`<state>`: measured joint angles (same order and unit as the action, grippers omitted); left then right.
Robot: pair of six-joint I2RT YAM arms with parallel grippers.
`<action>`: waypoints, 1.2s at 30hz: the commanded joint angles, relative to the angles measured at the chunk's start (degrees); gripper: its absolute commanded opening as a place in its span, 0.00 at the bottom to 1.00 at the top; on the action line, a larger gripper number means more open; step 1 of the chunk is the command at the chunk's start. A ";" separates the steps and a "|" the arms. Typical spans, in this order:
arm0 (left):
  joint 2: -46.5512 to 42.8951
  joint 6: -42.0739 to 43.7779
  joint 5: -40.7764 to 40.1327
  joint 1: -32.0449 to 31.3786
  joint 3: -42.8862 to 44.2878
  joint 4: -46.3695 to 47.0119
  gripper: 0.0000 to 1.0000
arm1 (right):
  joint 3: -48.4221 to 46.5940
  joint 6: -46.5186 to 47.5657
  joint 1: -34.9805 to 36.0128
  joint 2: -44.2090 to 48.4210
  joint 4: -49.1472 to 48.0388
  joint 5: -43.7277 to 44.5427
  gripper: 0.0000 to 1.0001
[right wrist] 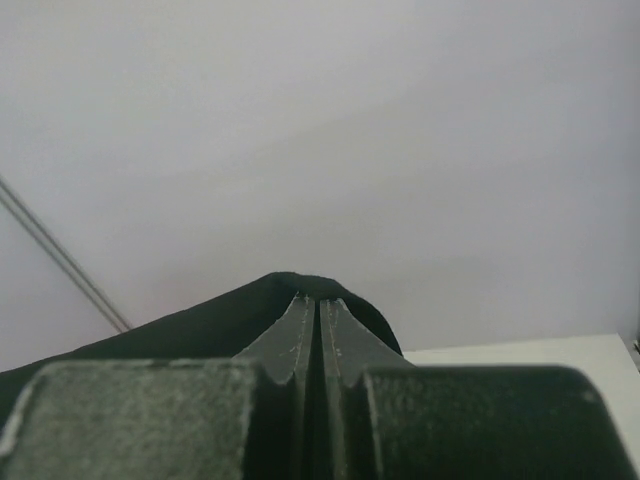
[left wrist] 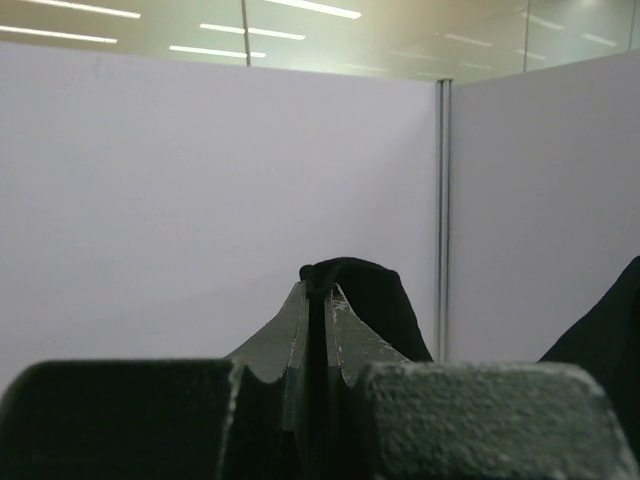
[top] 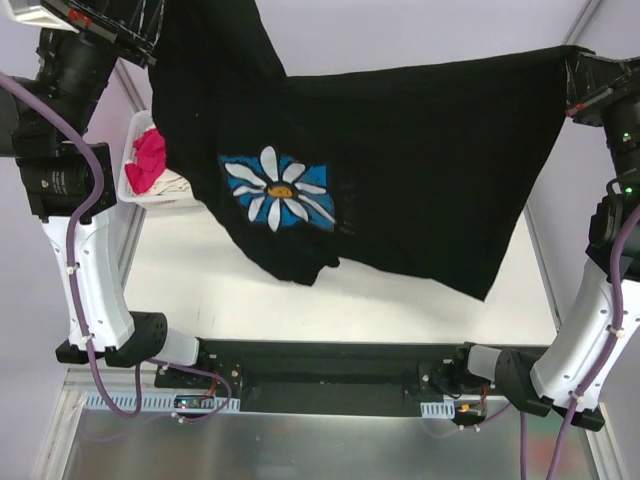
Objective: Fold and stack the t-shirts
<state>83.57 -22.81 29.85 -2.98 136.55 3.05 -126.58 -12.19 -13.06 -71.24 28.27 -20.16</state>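
Note:
The black t-shirt (top: 420, 170) with the white daisy print (top: 280, 190) hangs stretched in the air between both arms, high above the white table (top: 400, 310). My left gripper (top: 150, 45) is shut on its upper left edge; black cloth (left wrist: 365, 300) pokes out past the fingertips. My right gripper (top: 578, 80) is shut on its upper right corner; cloth (right wrist: 220, 320) drapes over the tips. A magenta-pink t-shirt (top: 148, 160) and a cream one (top: 172, 184) lie in the basket.
A white plastic basket (top: 135, 135) stands at the table's left edge, partly behind the hanging shirt. Grey partition walls (left wrist: 200, 200) surround the table. The shirt's lowest hem (top: 300, 275) dangles over the middle of the table.

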 commanded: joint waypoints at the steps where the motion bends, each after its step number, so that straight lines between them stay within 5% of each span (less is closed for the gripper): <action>1: -3.23 5.13 1.36 -1.58 -6.80 0.03 0.00 | 1.34 1.47 -0.74 -0.30 1.70 7.50 0.01; 12: -7.28 16.21 -6.98 -3.08 -9.20 -8.14 0.00 | -0.06 0.59 -3.11 -2.67 3.46 15.24 0.01; 25: -0.61 14.11 1.25 -3.26 3.63 -5.60 0.00 | -2.96 0.49 -3.82 -7.41 -5.15 2.67 0.01; 36: 6.25 11.82 2.68 -3.43 5.65 -0.68 0.00 | -7.01 0.32 -3.82 -11.80 -8.32 -1.63 0.01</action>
<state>87.13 -9.80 31.88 -6.07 139.52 -4.29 -130.72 -11.73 -16.10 -81.34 26.79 -19.64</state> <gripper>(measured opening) 0.021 0.016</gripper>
